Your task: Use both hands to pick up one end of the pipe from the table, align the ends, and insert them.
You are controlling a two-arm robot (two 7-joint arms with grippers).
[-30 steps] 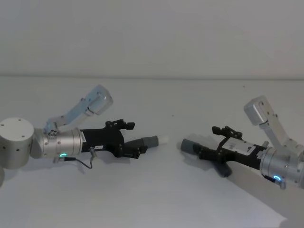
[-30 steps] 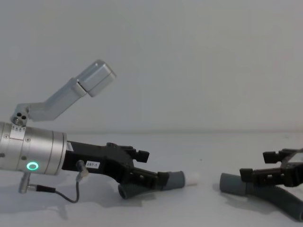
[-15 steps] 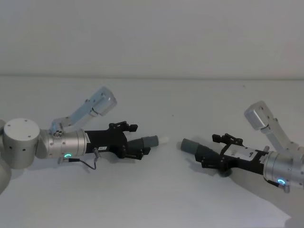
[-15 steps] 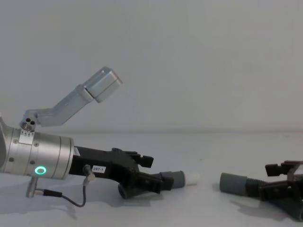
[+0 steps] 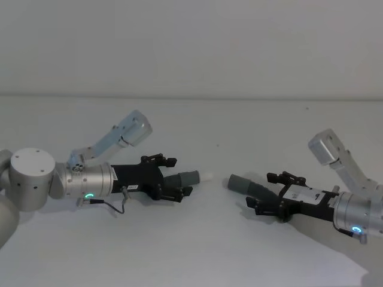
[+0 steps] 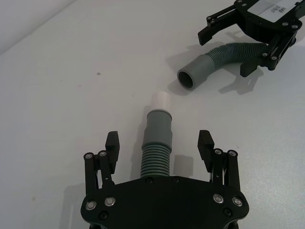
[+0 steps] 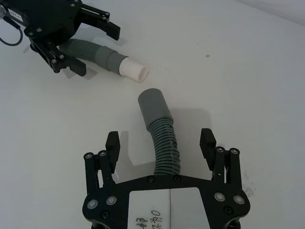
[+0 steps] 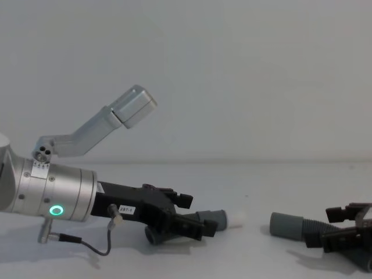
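Observation:
The short pipe piece (image 6: 157, 138) lies on the white table (image 5: 197, 239), its grey cuff (image 5: 190, 177) ending in a white tip (image 5: 206, 176). My left gripper (image 6: 158, 143) is open and straddles its ribbed part without touching. The longer curved pipe piece (image 7: 166, 148) lies to the right, its plain cuff (image 5: 239, 183) facing the white tip across a small gap. My right gripper (image 7: 160, 143) is open too, with its fingers on either side of the ribs. In the chest view the left gripper (image 8: 197, 224) and right gripper (image 8: 325, 229) sit low on the table.
A small dark speck (image 6: 98, 73) marks the table behind the pipes. The table's far edge (image 5: 191, 97) meets a plain wall. Bare surface lies in front of both arms.
My right gripper has drawn back to the right along the longer piece, uncovering more ribs. The left arm has shifted slightly right and rolled flatter. Both pipe pieces stay put.

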